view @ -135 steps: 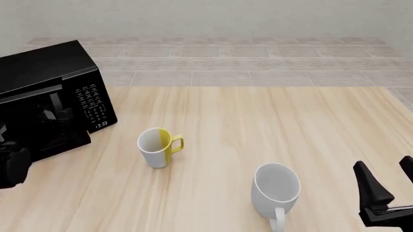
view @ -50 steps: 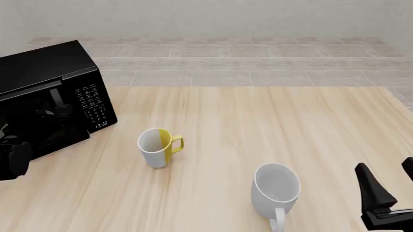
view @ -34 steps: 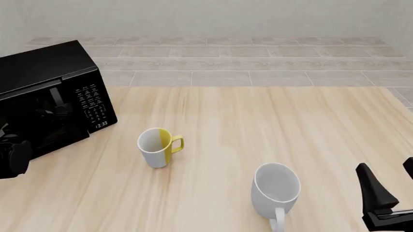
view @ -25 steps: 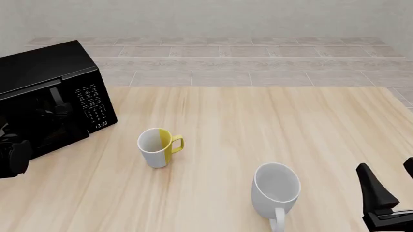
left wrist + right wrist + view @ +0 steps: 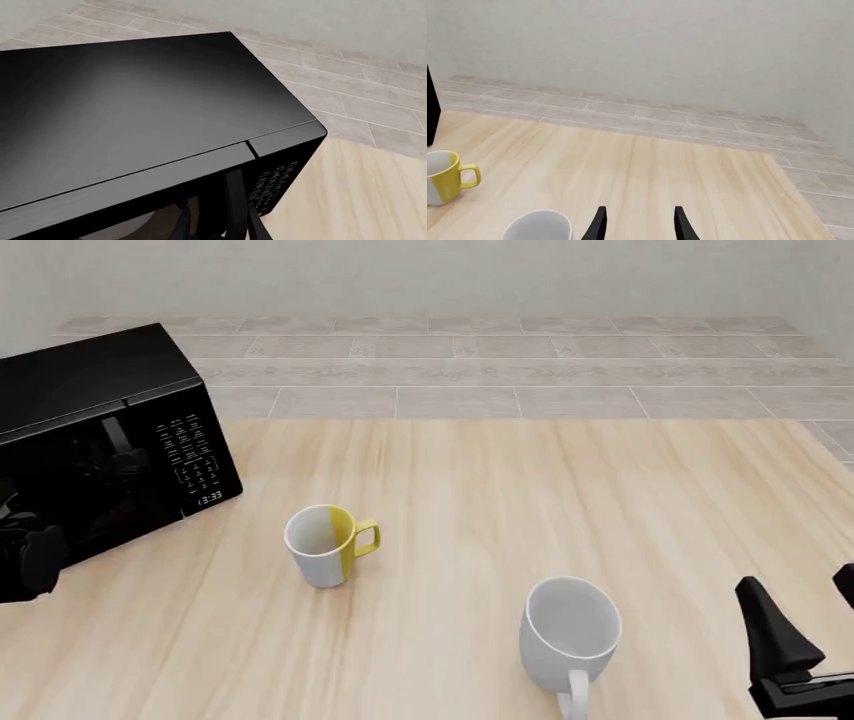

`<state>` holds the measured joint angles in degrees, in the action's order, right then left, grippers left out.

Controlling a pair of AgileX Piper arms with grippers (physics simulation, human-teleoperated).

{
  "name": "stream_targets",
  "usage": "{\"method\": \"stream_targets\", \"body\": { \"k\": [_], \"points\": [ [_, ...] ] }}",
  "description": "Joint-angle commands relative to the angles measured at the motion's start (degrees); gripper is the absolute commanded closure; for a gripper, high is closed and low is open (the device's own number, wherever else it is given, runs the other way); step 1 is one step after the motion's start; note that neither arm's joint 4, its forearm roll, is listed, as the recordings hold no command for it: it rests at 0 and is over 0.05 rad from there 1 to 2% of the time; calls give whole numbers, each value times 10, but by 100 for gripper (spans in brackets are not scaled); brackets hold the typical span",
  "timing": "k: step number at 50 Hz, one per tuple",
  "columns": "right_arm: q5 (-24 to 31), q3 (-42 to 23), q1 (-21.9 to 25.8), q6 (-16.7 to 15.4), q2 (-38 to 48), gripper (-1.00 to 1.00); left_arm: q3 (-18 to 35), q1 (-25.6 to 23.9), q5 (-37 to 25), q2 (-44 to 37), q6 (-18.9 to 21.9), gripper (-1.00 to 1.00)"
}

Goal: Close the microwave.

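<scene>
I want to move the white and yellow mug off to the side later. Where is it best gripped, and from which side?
Grip the white and yellow mug by its yellow handle: the mug stands upright with the handle sticking out toward the right arm's side, clear of the white mug. The right gripper could approach from that side, jaws straddling the loop. Pinching the rim from above would likely work too.

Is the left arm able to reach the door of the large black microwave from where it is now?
Probably yes: the left gripper is right at the dark glass door of the large black microwave, with nothing between them.
</scene>
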<state>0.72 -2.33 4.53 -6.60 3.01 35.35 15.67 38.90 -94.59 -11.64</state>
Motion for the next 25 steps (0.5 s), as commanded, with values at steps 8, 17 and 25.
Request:
{"method": "stream_targets", "body": {
  "k": [8,17,25],
  "points": [
    [-3,2,1,-1,2,-100,15,48,-9,-65,38,-100],
    [-2,0,2,-2,3,-100,15,50,-5,-71,38,-100],
    [-7,2,2,-1,8,-100,8,44,-2,-67,36,-100]
  ]
}}
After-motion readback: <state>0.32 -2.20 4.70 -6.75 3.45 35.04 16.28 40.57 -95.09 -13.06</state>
